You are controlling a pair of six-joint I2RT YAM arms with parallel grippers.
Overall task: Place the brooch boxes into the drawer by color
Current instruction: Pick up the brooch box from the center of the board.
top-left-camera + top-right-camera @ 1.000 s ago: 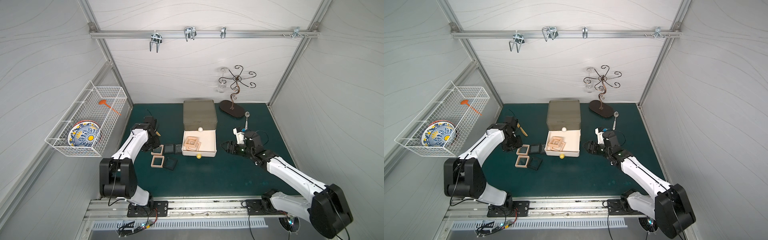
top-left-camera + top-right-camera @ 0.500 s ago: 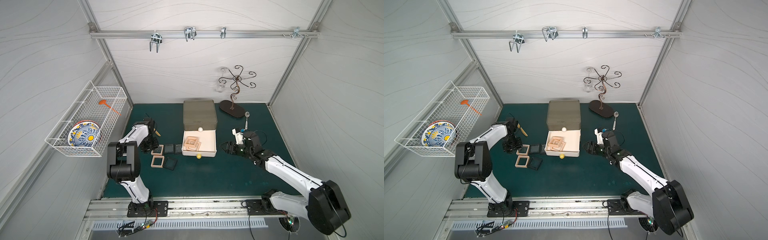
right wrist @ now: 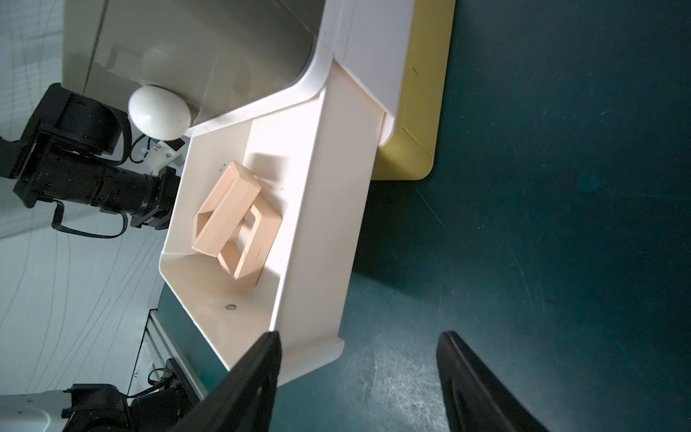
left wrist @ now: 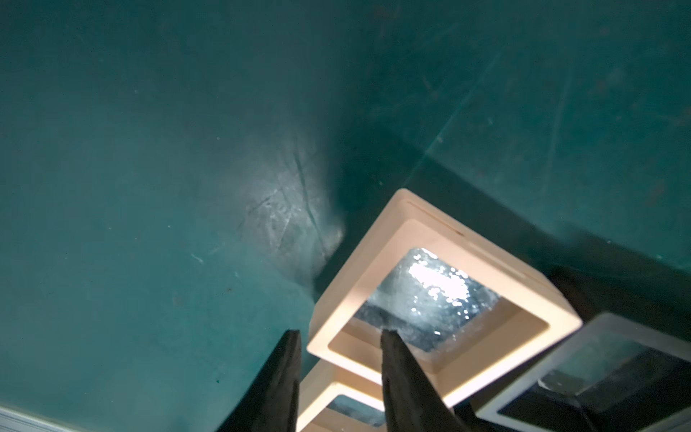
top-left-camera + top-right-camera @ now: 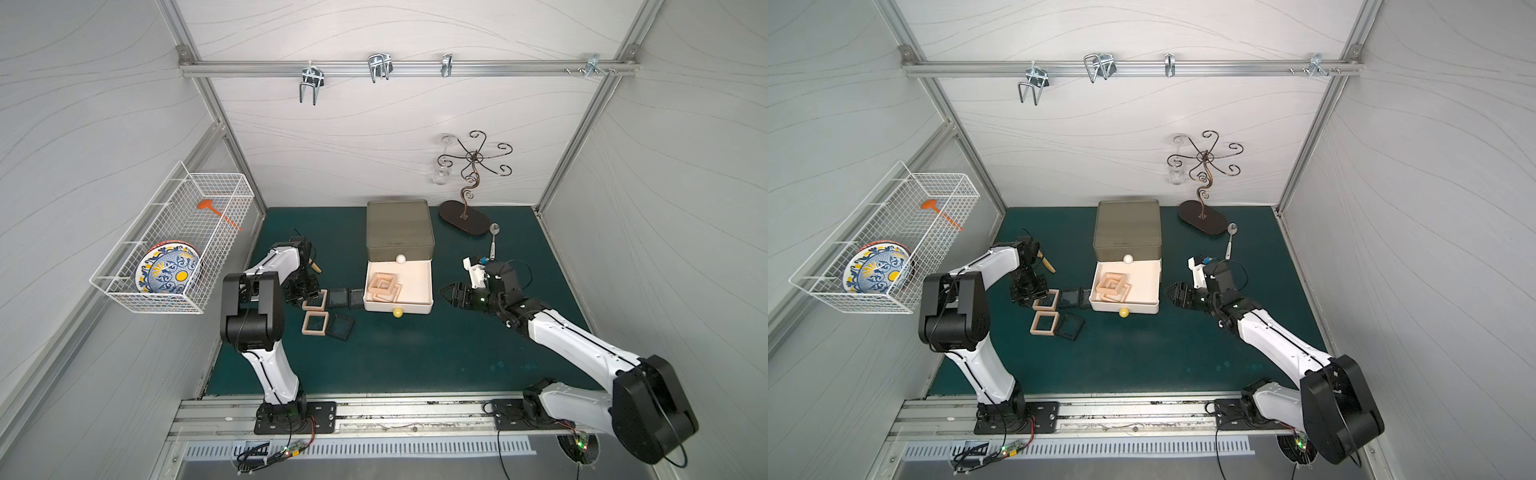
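Observation:
The drawer stands at the back middle with its bottom tier pulled out. Beige brooch boxes lie stacked inside it. Left of it on the mat lie two beige boxes and three black ones. My left gripper stands over the farther beige box. One finger is inside its window and the other just outside the frame, with a thin gap left. My right gripper is open and empty beside the open tier's right wall.
A wire basket holding a painted plate hangs on the left wall. A curly metal stand and a spoon are at the back right. A wooden-handled tool lies behind my left wrist.
My left arm's elbow has swung up and forward while its gripper stayed at the beige box, jaws narrowing slightly. The right arm has hardly moved.

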